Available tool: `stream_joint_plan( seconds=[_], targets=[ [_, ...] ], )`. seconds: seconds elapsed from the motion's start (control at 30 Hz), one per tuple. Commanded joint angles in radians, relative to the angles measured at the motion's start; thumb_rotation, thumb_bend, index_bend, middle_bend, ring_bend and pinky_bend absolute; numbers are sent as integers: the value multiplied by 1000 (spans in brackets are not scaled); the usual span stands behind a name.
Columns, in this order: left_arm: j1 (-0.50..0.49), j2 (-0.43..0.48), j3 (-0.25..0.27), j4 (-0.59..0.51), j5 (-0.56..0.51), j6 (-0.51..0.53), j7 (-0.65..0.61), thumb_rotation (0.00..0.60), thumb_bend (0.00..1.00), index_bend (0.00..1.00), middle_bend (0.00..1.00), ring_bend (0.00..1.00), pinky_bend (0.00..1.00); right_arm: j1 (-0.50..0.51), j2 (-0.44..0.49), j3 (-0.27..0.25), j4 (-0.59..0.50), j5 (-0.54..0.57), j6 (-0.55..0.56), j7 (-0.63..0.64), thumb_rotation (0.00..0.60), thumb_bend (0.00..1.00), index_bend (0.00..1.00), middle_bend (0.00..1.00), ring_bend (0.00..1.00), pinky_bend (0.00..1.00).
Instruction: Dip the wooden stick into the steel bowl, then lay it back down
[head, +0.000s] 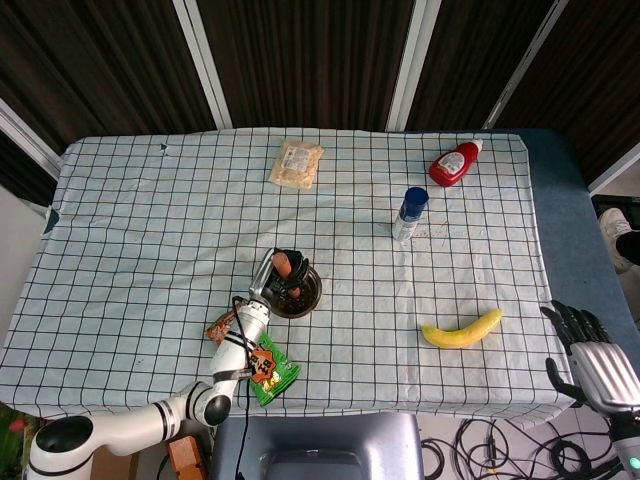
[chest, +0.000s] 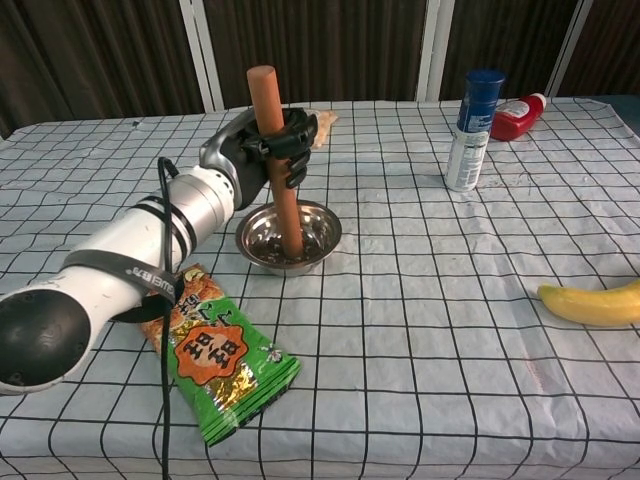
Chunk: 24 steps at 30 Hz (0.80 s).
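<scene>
My left hand (chest: 268, 148) grips the wooden stick (chest: 276, 160), a reddish-brown round rod held almost upright. Its lower end stands inside the steel bowl (chest: 318, 235) near the table's front middle. From the head view the stick (head: 284, 264) shows end-on above the bowl (head: 306, 297), with the left hand (head: 278, 274) wrapped round it. My right hand (head: 590, 355) hangs off the table's right front corner with its fingers spread, holding nothing.
A green and orange snack packet (chest: 213, 362) lies just in front of the bowl. A banana (head: 461, 330) lies at the front right. A blue-capped bottle (chest: 470, 130) stands upright beside a lying red ketchup bottle (chest: 517, 115). A pale snack bag (head: 297, 164) is at the back.
</scene>
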Motion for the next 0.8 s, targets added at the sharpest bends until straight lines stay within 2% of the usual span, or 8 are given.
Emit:
stream_joint_plan(
  seconds=[0.03, 0.23, 0.47, 0.53, 0.63, 0.77, 0.8],
  targets=[
    [-5, -14, 8, 23, 5, -9, -9, 600, 874, 978, 1000, 825, 969, 0, 2, 0, 0, 0, -1, 3, 600, 483, 0, 0, 0, 0],
    [0, 10, -13, -22, 40, 39, -39, 600, 876, 977, 1000, 825, 969, -1, 4, 3, 4, 2, 3, 13, 600, 483, 0, 0, 0, 0],
    [44, 125, -44, -217, 59, 115, 21, 600, 881, 978, 1000, 826, 969, -4, 3, -1, 0, -5, 5, 5, 600, 484, 0, 0, 0, 0],
    [64, 168, -46, -270, 60, 132, 56, 600, 881, 978, 1000, 825, 969, -6, 3, -3, -2, -9, 7, 2, 600, 483, 0, 0, 0, 0],
    [95, 247, -20, -311, 105, 182, 182, 600, 878, 978, 1000, 825, 970, -8, 2, -6, -6, -16, 9, -2, 600, 483, 0, 0, 0, 0],
    [102, 274, 3, -289, 148, 213, 261, 600, 873, 978, 1000, 826, 969, -8, 2, -7, -6, -18, 8, -3, 600, 483, 0, 0, 0, 0],
    [108, 296, 30, -255, 194, 244, 341, 600, 871, 978, 1000, 826, 969, -8, 2, -9, -8, -20, 8, -5, 600, 483, 0, 0, 0, 0]
  ],
)
